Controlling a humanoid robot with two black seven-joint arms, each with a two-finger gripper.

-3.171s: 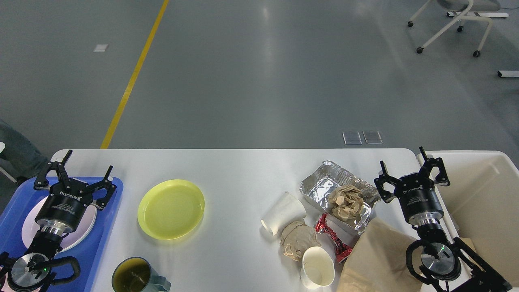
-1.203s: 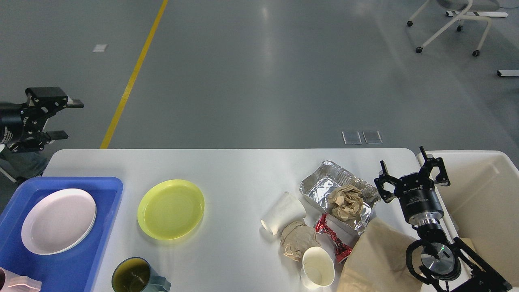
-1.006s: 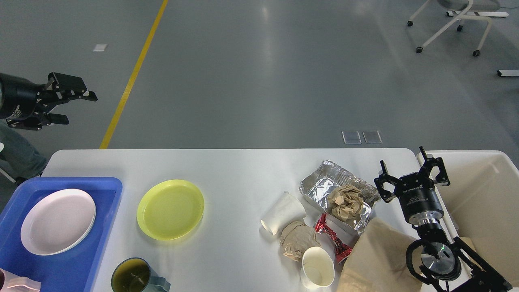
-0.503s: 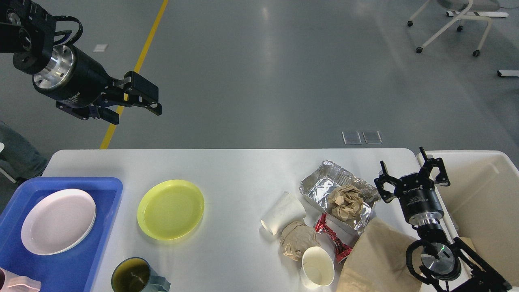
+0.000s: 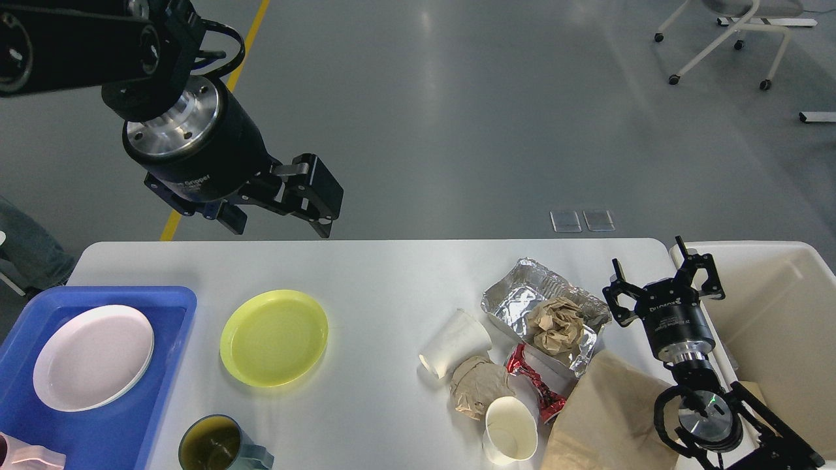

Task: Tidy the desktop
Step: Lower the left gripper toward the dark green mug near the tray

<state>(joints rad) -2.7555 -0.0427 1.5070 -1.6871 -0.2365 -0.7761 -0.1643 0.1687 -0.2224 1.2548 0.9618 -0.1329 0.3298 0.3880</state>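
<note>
The white desktop carries a yellow plate left of centre and a dark green mug at the front. At the right lie a tipped paper cup, an upright paper cup, a crumpled brown paper, a red wrapper, a foil tray holding crumpled paper, and a brown paper bag. My left gripper is open and empty, high above the table's back left, behind the yellow plate. My right gripper is open and empty, right of the foil tray.
A blue tray at the left holds a white plate; a pink item shows at its front corner. A cream bin stands off the table's right edge. A wheeled chair stands far back right.
</note>
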